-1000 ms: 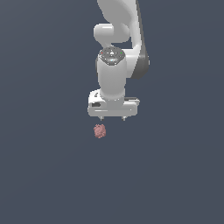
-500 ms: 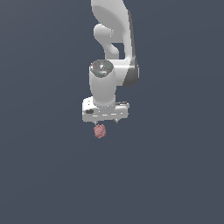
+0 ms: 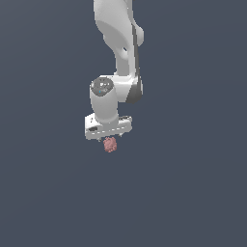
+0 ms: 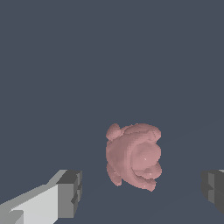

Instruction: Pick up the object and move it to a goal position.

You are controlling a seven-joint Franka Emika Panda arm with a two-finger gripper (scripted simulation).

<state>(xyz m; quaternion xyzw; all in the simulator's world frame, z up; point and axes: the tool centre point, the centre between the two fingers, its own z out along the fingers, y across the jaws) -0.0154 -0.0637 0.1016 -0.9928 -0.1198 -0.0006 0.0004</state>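
The object point(image 3: 110, 144) is a small pinkish-red bumpy lump lying on the dark grey floor. My white gripper point(image 3: 110, 138) hangs straight over it, its hand just above the lump. In the wrist view the object point(image 4: 133, 159) lies between my two fingers, closer to the middle than to either one. One grey fingertip point(image 4: 70, 193) shows on one side and the other at the opposite edge. The gripper point(image 4: 142, 192) is open wide and touches nothing. The gaps on both sides of the lump are plain.
The floor point(image 3: 193, 193) is a plain dark grey surface with nothing else on it. My white arm point(image 3: 120, 43) rises from the gripper to the picture's top edge.
The gripper has moved down and towards the exterior view's left, ending right over the object. The object has not moved. The fingers stay open.
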